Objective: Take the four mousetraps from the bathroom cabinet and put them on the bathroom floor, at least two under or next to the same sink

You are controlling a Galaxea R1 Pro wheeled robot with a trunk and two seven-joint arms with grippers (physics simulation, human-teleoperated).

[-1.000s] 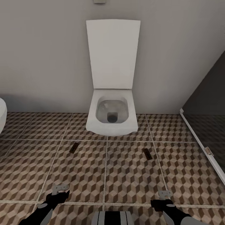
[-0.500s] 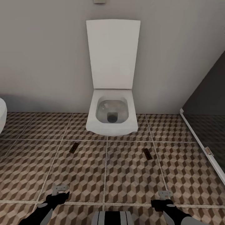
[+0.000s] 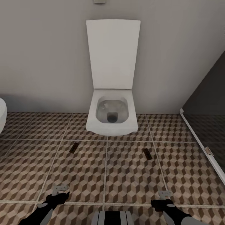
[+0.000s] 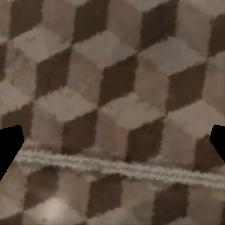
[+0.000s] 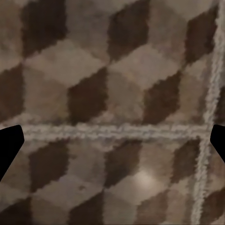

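Two mousetraps lie flat on the patterned bathroom floor [image 3: 125, 175] in the head view, one [image 3: 74, 147] in front of the toilet's left side, the other [image 3: 147, 153] in front of its right side. A sliver of the white sink [image 3: 2, 117] shows at the far left edge. The cabinet is out of view. My left gripper [image 3: 59, 189] and right gripper [image 3: 164, 194] hang low over the tiles, well short of the traps. In the wrist views the left gripper [image 4: 112, 145] and right gripper [image 5: 112, 145] are open and empty, with bare tile between the fingers.
A white boxy toilet [image 3: 112, 115] with its lid up stands against the grey wall straight ahead. A dark glass shower screen [image 3: 206, 125] with a white base rail closes off the right side.
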